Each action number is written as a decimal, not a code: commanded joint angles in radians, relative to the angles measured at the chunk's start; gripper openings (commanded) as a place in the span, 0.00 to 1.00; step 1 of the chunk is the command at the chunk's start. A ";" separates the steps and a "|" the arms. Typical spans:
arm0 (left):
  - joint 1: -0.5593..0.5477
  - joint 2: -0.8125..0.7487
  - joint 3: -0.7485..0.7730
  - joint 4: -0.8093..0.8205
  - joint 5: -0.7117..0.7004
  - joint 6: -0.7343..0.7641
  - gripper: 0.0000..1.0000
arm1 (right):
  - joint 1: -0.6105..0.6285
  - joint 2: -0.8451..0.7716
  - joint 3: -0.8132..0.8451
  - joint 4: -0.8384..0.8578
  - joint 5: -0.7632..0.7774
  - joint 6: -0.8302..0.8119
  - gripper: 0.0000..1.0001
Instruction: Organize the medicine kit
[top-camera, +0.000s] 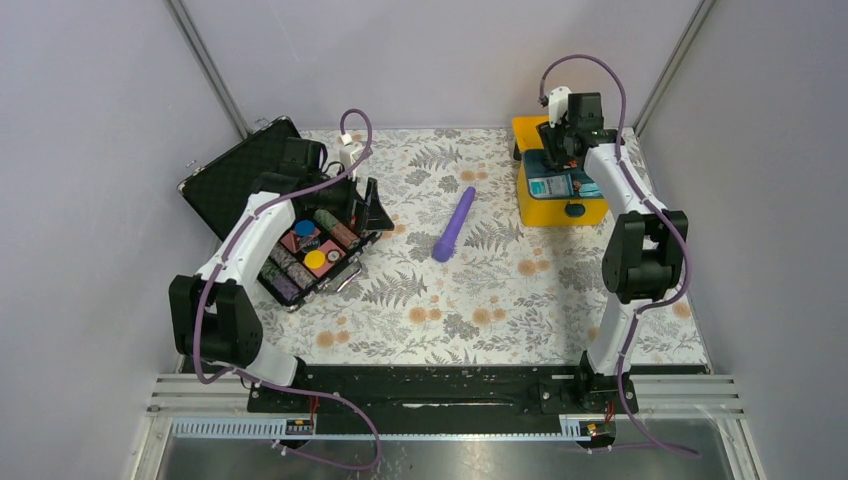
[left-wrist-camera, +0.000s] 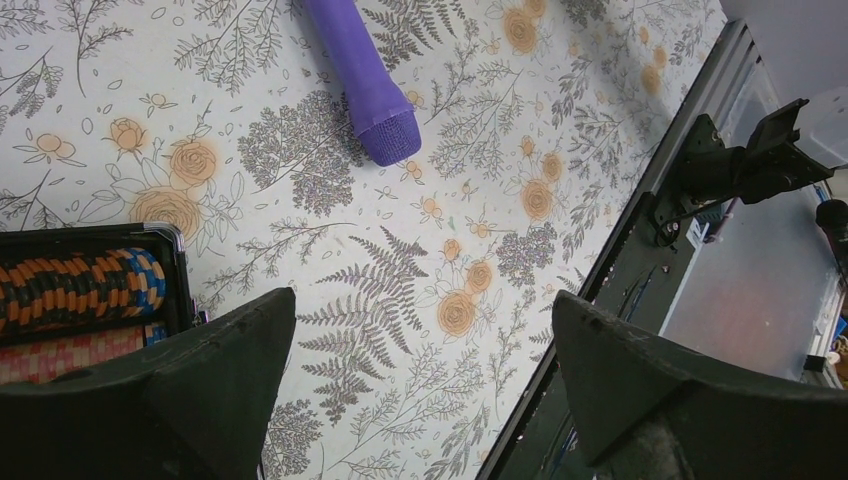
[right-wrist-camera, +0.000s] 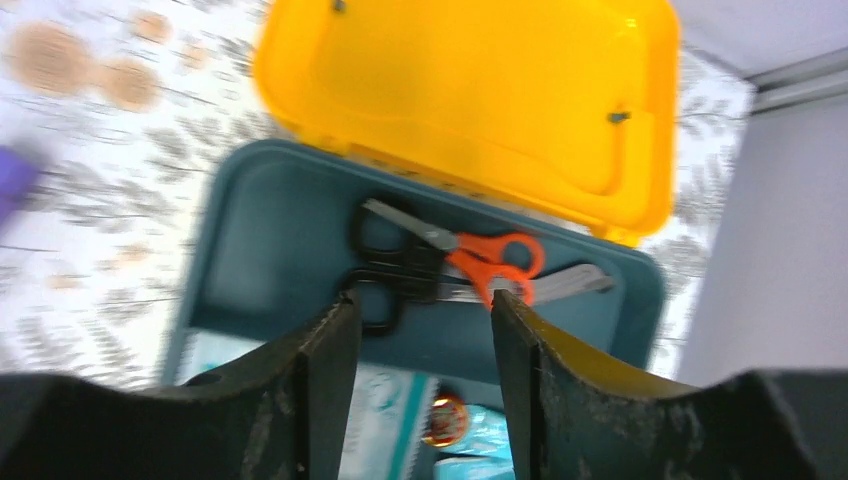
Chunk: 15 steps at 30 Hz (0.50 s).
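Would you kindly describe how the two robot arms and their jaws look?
The left arm and right arm have white links, black joints and a purple cable looped alongside. Each ends in dark, wedge-shaped jaws.

**Three lenses, one table**

Overhead camera looks down from the near edge over the floral-printed tablecloth (top-camera: 450, 300). Left wrist view skims close above it, sharing the purple cylindrical tube (top-camera: 453, 224) (left-wrist-camera: 365, 80); right wrist view peers into the yellow plastic medicine kit (right-wrist-camera: 470, 90).
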 joint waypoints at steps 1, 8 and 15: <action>0.000 0.013 0.044 0.020 0.051 -0.012 0.99 | 0.008 -0.073 0.120 -0.159 -0.198 0.211 0.58; 0.000 0.012 0.046 0.047 0.051 -0.055 0.96 | 0.055 0.018 0.191 -0.237 -0.255 0.427 0.51; 0.002 -0.024 0.044 0.014 0.032 -0.049 0.94 | 0.094 0.128 0.247 -0.252 -0.192 0.461 0.48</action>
